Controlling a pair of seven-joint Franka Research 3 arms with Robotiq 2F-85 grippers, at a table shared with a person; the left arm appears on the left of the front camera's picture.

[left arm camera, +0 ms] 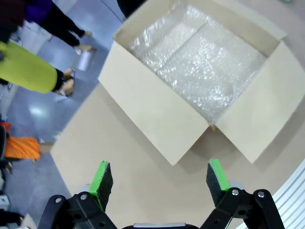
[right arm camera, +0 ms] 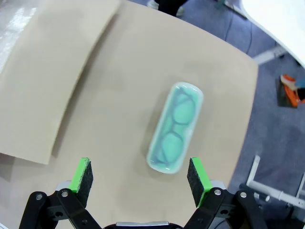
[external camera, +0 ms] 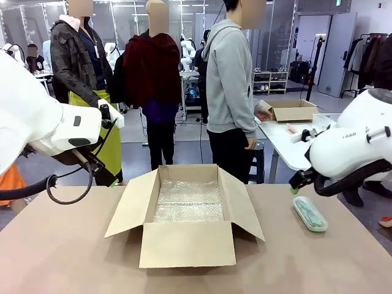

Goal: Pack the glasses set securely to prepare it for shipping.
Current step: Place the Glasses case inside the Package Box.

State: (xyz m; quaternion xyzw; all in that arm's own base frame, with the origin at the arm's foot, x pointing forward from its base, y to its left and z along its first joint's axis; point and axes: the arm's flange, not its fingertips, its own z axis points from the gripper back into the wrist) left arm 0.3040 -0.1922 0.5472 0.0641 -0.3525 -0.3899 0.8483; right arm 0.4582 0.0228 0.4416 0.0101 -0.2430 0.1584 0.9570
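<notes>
Both arms' jaws gape empty; rounded translucent mint case (right arm camera: 174, 128) lies near bubble-wrap-lined cardboard box (external camera: 187, 245).

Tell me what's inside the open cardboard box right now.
The cardboard box has bubble wrap lining its floor; nothing lies on it, and whatever is beneath is covered. The mint-green case lies outside, on the table to the box's right.

case: pale mint-green case (external camera: 310, 214), oblong, rounded ends, translucent
contents: glasses (right arm camera: 182, 112) show through it
pose: lying flat
place: on the table (external camera: 61, 245), right of the cardboard box (external camera: 184, 245), apart from it
</notes>
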